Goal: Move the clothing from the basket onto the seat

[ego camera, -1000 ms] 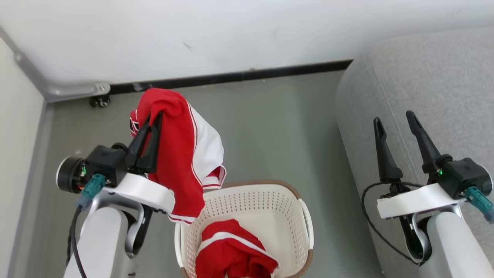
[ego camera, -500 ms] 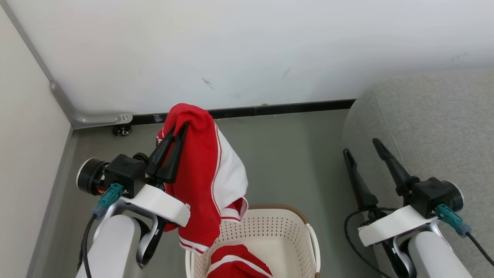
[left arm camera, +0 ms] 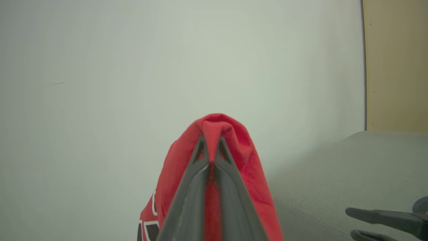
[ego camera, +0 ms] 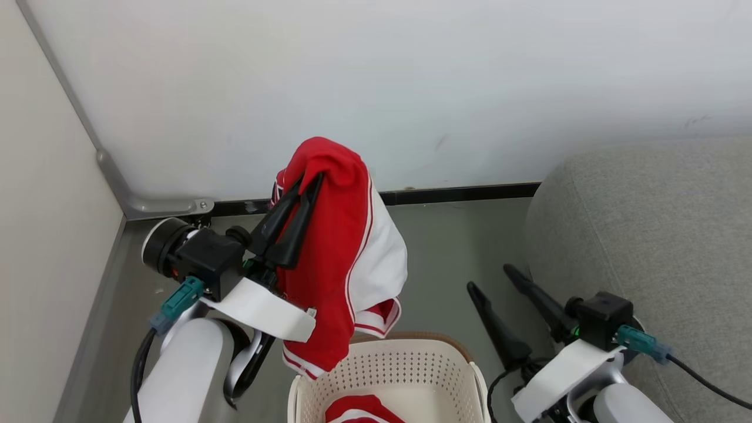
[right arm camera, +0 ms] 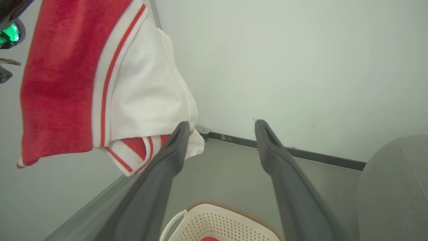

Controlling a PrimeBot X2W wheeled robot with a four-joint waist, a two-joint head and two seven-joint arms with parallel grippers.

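In the head view, the left gripper (ego camera: 311, 178) sits left of centre. Its two dark fingers are pressed together on a fold of a red and white garment (ego camera: 341, 247). The garment hangs from the fingertips above the basket (ego camera: 411, 367), and its lowest hem is close to the basket's left rim near the bottom of the frame. A second red garment (ego camera: 359, 409) lies inside the basket at the bottom edge, mostly cut off. The right gripper (ego camera: 490, 277) is at the lower right with its fingers spread apart and nothing between them. It is placed between the basket and the grey seat (ego camera: 646, 235) on the right side of the frame.

In the left wrist view, the closed fingers meet at the bottom centre with red cloth bunched over their tips, and the seat is at the lower right. In the right wrist view, the parted fingers rise from the bottom edge. There the hanging garment is at the upper left, the basket's rim at the bottom centre and the seat at the lower right.
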